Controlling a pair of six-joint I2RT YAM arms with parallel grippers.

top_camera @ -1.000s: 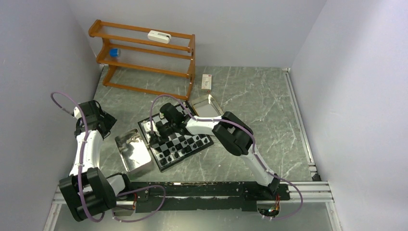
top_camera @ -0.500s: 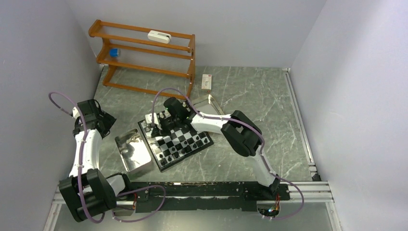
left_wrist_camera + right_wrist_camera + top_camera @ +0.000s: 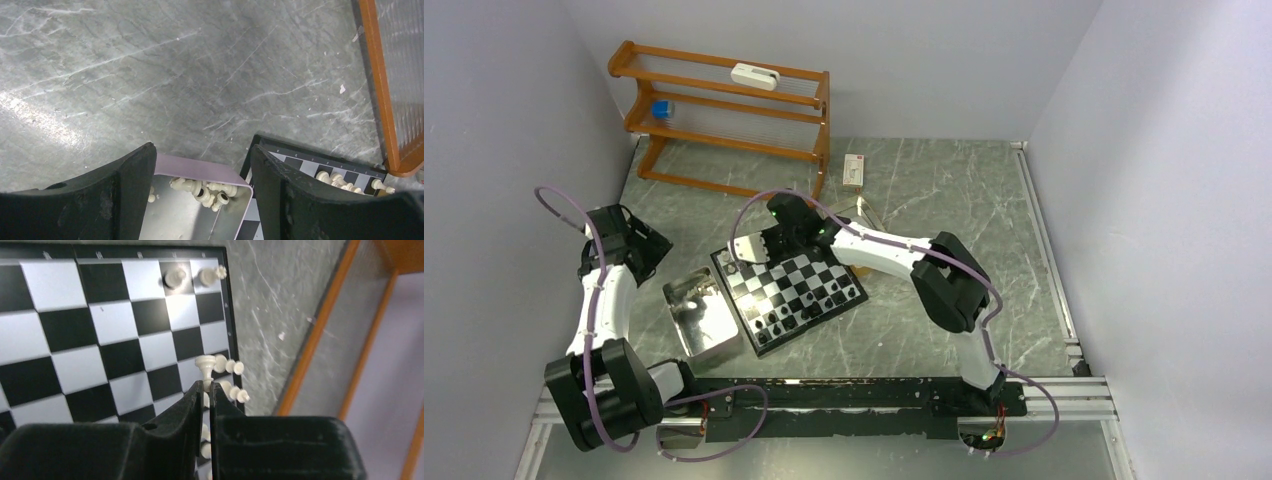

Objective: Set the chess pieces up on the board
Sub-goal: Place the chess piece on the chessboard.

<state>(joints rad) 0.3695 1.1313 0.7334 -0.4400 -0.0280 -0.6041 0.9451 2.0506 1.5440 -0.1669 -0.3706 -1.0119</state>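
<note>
Right wrist: we list right gripper [image 3: 206,386] clamped on one white piece [image 3: 205,366] at the board [image 3: 115,340] edge; thin pinch may drop it onto neighbouring pieces [image 3: 233,367]; left gripper [image 3: 201,165] stands open.

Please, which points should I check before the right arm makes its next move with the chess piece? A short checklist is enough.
1. Grip: right gripper shut on the white chess piece: ok.
2. Held piece in line with the fingers: ok.
3. Free squares on the chessboard: ok.
4. Are the neighbouring pieces at the board edge upright: cannot tell, they are bunched.
5. Other arm: left gripper open and empty: ok.
6. Supply: metal tray holds loose white pieces: ok.
</note>
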